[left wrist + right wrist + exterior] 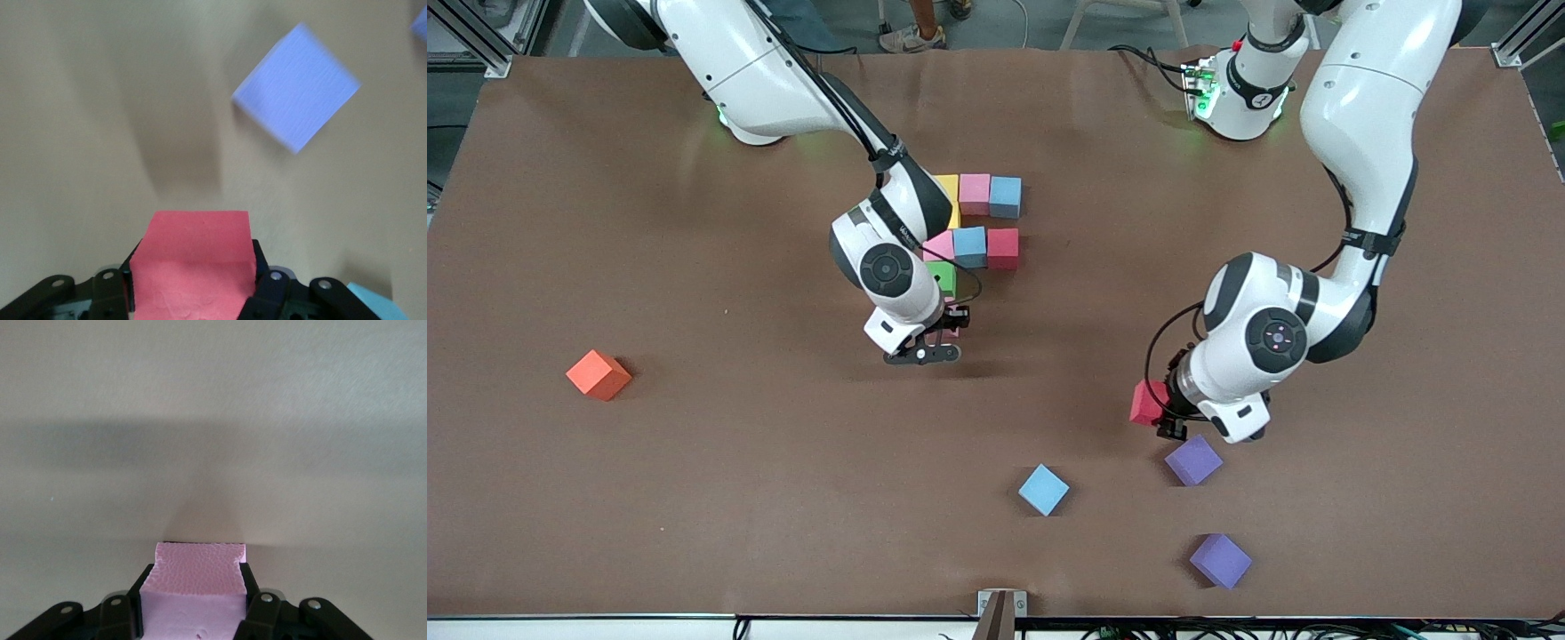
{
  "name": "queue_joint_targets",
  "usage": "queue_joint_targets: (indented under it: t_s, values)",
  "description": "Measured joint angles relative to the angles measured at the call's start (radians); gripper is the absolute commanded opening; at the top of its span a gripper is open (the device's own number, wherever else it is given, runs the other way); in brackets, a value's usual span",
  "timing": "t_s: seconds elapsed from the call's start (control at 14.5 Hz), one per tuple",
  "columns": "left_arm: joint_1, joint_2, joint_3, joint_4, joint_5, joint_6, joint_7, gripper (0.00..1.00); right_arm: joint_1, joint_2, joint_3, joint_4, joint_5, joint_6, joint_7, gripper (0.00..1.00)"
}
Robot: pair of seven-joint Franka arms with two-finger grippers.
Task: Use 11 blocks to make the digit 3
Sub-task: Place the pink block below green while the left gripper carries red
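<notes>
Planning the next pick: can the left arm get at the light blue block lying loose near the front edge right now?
Probably not yet. The light blue block lies bare with open table around it, close to the left gripper, but that gripper is shut on a red block. It would have to place that first.

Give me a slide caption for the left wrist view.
Left gripper holds a red block in its jaws above the table, with a purple block lying ahead.

No text, label, brand or number can be read on anything here.
</notes>
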Motion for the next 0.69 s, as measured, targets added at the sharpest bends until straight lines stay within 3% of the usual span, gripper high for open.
queue_joint_targets:
  t_s: [0.41,0.69]
  values:
    - [-0.107,0.000,-0.003,-0.006,-0.009,-0.024,-0.244,0.26,0.006,-0.010,-0.009,0.000,0.000,-0.030,0.005,0.38]
    - [-0.120,0.002,-0.001,-0.010,-0.009,-0.025,-0.279,0.26,0.006,-0.010,-0.021,-0.001,0.000,-0.030,0.005,0.38]
